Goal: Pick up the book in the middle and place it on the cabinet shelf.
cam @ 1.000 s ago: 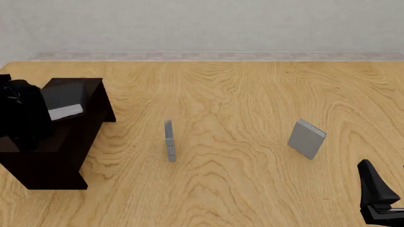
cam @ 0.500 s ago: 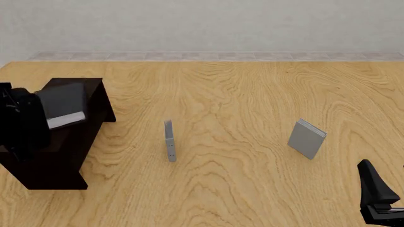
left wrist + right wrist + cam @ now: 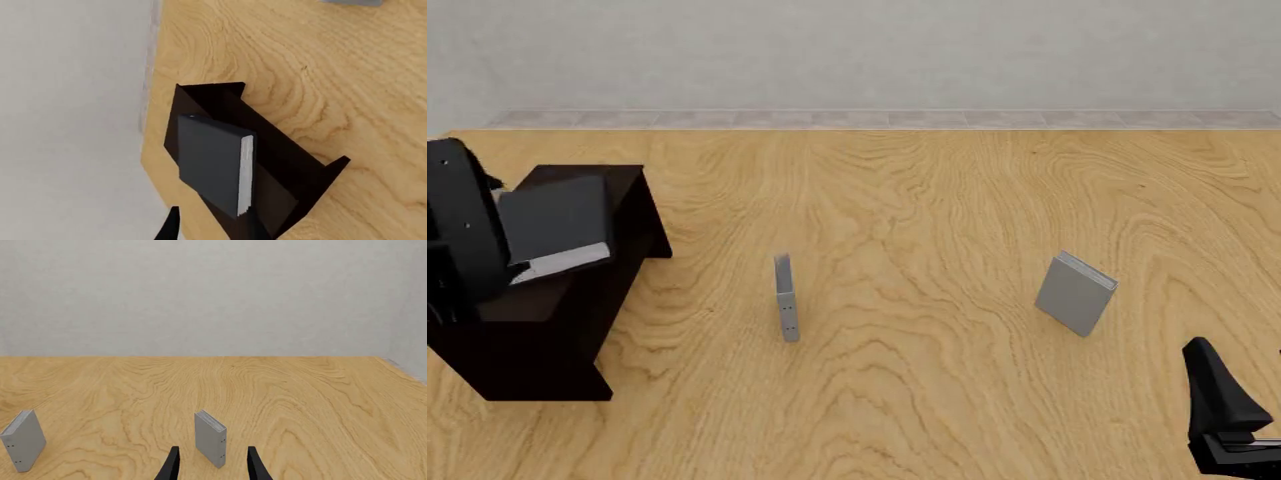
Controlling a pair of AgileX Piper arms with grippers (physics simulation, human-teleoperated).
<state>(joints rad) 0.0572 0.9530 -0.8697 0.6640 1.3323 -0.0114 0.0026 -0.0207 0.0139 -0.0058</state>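
The book, black with white page edges, lies on the flat top of the dark cabinet shelf at the table's left. In the left wrist view the book rests on the cabinet shelf, well ahead of the two fingertips that show. My left gripper hangs at the cabinet's left end, open, and nothing is between its fingers. My right gripper is low at the front right, open and holding nothing.
A thin grey book stands on edge mid-table, also seen from the right wrist. A smaller light-grey book stands to the right, some way ahead of the right gripper. A pale wall bounds the far side.
The left arm has drawn back to the left and risen, off the book. The book stays on the cabinet top. The right arm has not moved.
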